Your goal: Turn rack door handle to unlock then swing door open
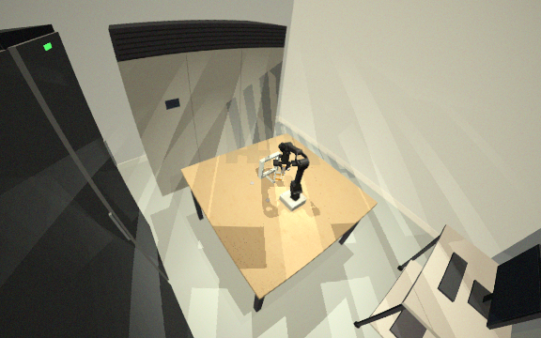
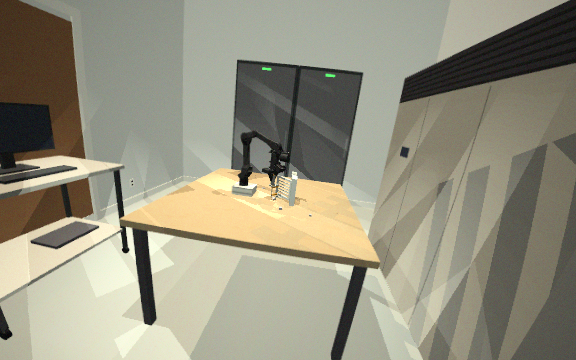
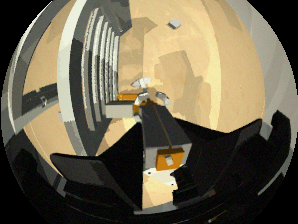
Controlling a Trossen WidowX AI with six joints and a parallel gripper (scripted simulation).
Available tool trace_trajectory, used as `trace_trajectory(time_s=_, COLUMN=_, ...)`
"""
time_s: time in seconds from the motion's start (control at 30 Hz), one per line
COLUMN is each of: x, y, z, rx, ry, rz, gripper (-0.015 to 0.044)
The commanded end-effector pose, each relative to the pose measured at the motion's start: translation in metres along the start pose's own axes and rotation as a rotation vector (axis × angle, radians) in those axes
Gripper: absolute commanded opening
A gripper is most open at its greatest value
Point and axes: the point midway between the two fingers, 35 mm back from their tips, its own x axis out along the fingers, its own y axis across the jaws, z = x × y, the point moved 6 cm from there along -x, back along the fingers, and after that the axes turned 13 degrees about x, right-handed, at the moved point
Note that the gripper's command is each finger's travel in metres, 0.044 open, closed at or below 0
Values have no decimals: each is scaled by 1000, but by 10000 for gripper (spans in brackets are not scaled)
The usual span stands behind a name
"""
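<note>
The rack (image 1: 261, 169) (image 2: 292, 192) is a pale upright frame with slats, standing on the table. In the wrist view its slatted panel (image 3: 93, 75) runs along the left, with pale uprights further left. The door appears swung out from the frame; the exact angle cannot be told. The handle (image 3: 166, 134) is a dark upright bar with an orange end, joined by a pale and orange bracket (image 3: 120, 109) on the slatted side. My gripper (image 1: 281, 171) (image 2: 273, 187) (image 3: 156, 124) points down and is shut on the handle, with a black finger on either side. The fingertips' contact is partly hidden.
The wooden table (image 1: 238, 207) (image 2: 208, 220) carries the arm's pale base (image 1: 292, 201) (image 2: 244, 190) beside the rack. Two small grey pieces (image 1: 252, 183) (image 2: 310, 215) lie near the rack; one piece (image 3: 174, 23) shows at the wrist view's top. A desk with a monitor (image 1: 517, 286) (image 2: 9, 129) stands apart.
</note>
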Motion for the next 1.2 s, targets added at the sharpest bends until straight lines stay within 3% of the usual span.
trace_trajectory(time_s=0.0, x=0, y=-5, z=3, rx=-76, ry=-4, rz=5, gripper=27)
trace_trajectory(time_s=1.17, x=0, y=-57, z=48, rx=-548, ry=-8, rz=-3, gripper=27)
